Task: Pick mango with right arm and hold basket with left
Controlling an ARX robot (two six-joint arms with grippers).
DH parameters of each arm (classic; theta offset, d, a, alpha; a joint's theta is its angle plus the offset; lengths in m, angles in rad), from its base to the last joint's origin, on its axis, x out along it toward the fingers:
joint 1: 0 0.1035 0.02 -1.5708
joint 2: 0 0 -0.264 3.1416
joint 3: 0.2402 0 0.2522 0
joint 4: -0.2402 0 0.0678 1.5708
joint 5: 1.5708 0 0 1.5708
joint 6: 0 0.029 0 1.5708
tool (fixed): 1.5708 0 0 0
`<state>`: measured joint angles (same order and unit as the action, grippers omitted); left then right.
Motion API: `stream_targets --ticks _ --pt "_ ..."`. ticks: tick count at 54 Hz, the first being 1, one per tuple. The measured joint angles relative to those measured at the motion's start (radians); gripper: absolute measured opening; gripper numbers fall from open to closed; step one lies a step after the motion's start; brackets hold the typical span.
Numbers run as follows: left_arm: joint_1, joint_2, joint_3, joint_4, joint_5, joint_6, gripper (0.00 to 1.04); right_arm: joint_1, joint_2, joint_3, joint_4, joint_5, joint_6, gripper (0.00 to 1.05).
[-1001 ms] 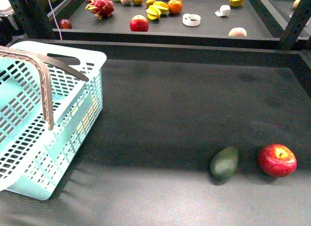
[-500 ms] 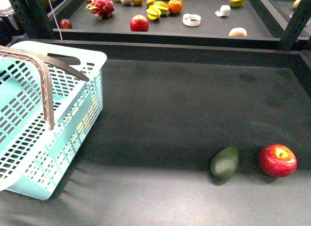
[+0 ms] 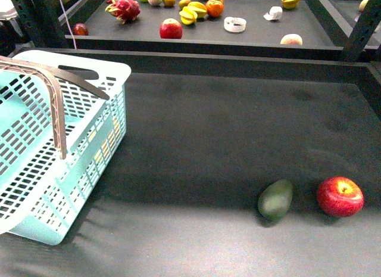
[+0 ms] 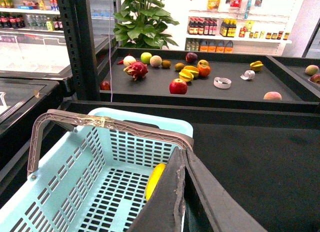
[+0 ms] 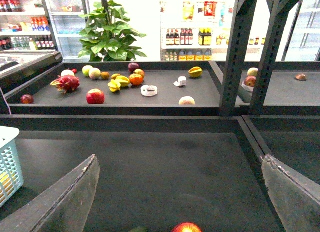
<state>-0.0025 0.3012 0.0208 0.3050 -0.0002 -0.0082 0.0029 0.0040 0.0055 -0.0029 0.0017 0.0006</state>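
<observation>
Two fruits sit loose on the dark table (image 3: 202, 146) in the front view, and neither arm shows up in that shot. Starting at the left: the aqua basket (image 3: 89, 146) is upright on the table, its grey-brown handles (image 3: 56, 110) swung up over the opening; from the left wrist camera you can see the mango (image 4: 154, 180) lying inside on the basket floor, close to the near wall, partly hidden behind the left gripper (image 4: 181, 192); that gripper's fingers look pressed together right at the basket rim, though I can't tell whether they're actually pinching the rim or just resting beside it.

Moving right across the table: a dark green oval fruit (image 3: 275, 199) lies near the front edge, then a red apple (image 3: 340, 196) just beside it, not touching; the apple also peeks in at the edge of the right wrist picture (image 5: 186, 227).

The right gripper (image 5: 185, 192) is spread wide, one finger at each side of its own view, nothing between them, hanging above the table over the apple.

Behind the table a raised shelf (image 3: 256, 36) carries a scatter of other fruit: a dragon fruit (image 3: 123, 8), another apple (image 3: 171, 28), some yellow and orange pieces.
</observation>
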Motion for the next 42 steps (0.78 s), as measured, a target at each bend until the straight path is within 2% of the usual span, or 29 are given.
stream_targets --ticks 22,28,42 --pt "0.000 -0.123 0.000 -0.124 0.000 0.000 0.04 0.000 0.000 0.000 0.000 0.000 0.000 0.97" --pt "0.000 -0.261 0.000 -0.290 0.000 0.001 0.04 0.000 0.000 0.000 0.000 0.000 0.000 0.97" --pt "0.000 -0.296 0.000 -0.303 0.000 0.001 0.04 0.000 0.000 0.000 0.000 0.000 0.000 0.97"
